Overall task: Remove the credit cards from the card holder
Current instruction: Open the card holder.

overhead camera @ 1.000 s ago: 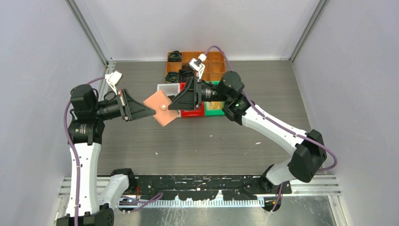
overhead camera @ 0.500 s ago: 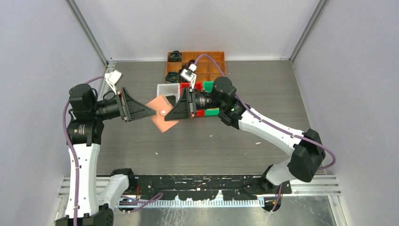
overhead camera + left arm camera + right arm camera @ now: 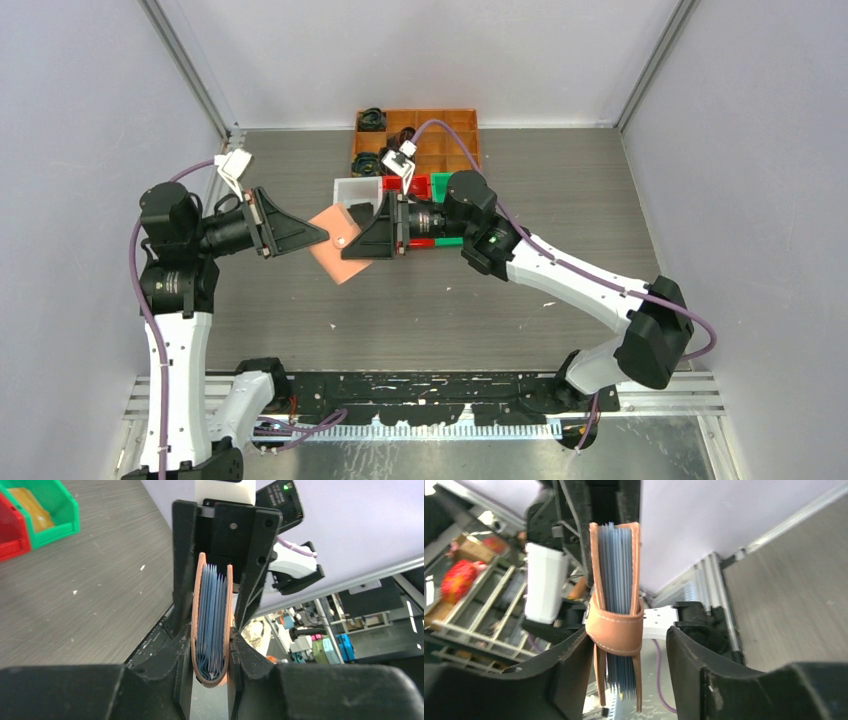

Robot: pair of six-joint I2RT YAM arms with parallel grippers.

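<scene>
Holding card holder (image 3: 338,243) edge-on in mid-air, pinched in left gripper (image 3: 212,652). Right gripper (image 3: 624,645) straddling strap end, fingers parted, not squeezing. Risking closure on strap instead of cards, twisting holder loose.

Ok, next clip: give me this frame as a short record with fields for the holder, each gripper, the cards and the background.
card holder: held above the table between both arms, folded shut, strap wrapped across its edge
left gripper: jaws closed on the holder's folded end
right gripper: jaws open, one on each side of the strap end
credit cards: none visible outside the holder; only blue-grey pocket edges show
background: white bin, red bin, green bin, orange tray
</scene>
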